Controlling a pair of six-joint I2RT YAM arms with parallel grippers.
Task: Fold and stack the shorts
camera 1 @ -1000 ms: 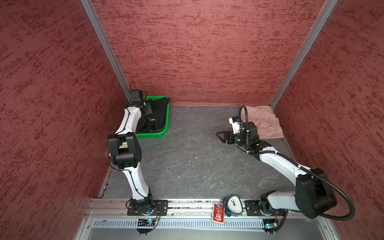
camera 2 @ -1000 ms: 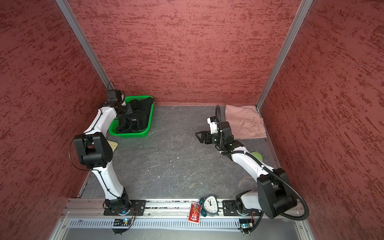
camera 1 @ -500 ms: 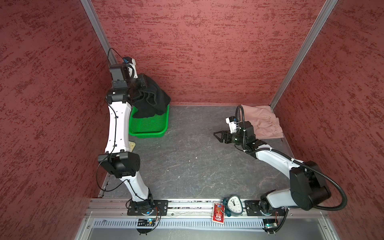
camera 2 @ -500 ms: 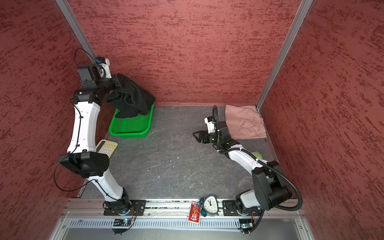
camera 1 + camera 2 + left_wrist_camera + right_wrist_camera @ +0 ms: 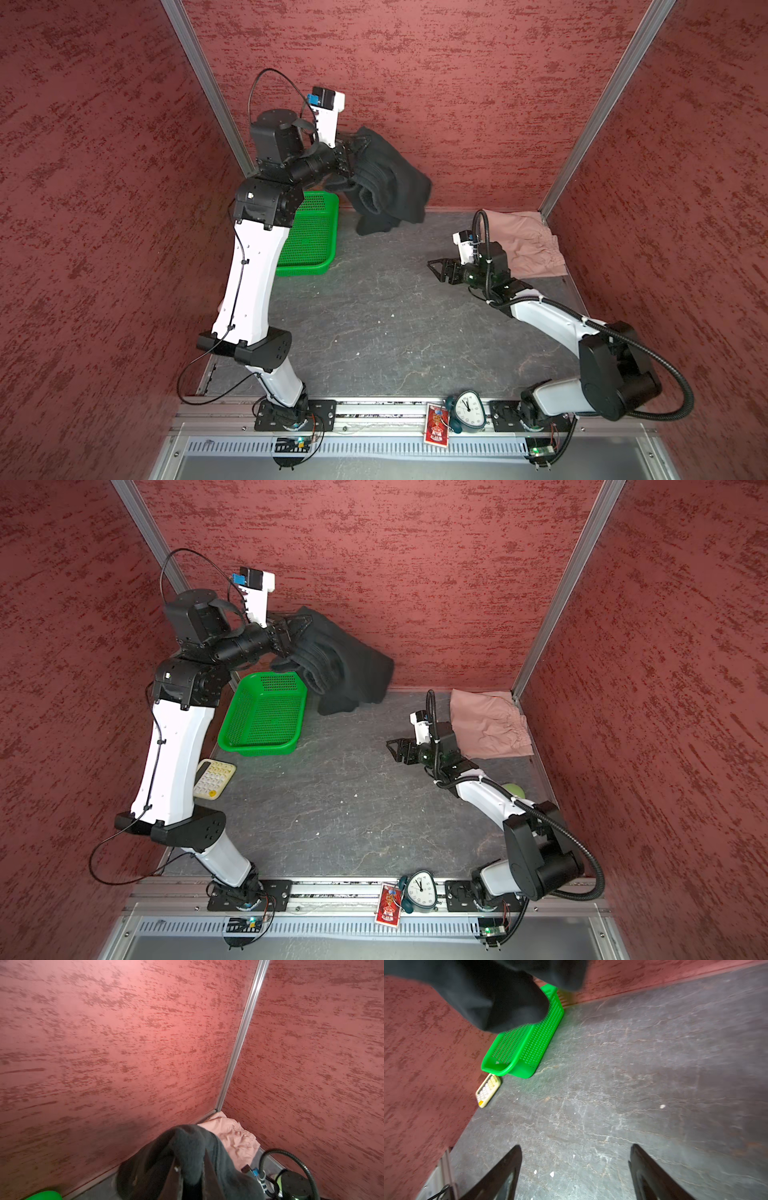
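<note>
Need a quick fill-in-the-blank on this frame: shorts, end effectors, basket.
1. The lifted shorts in the left end effector are ___ in colour.
2. The pink shorts lie in the far ___ corner.
3. The right end effector is ___, holding nothing.
4. The green basket is ___.
Missing words: black; right; open; empty.

The black cloth shorts [image 5: 390, 187] hung in the air as a crumpled bunch at the far side, left of centre. They were gathered tight at their upper end and drooped in thick, soft folds. The dusty pink cloth shorts [image 5: 528, 245] lay flat on the grey tabletop [image 5: 374, 311] in its far right corner. They were folded into a rough rectangle, lightly wrinkled, with the gathered elastic waistband along the right side, well apart from the black pair.
</note>
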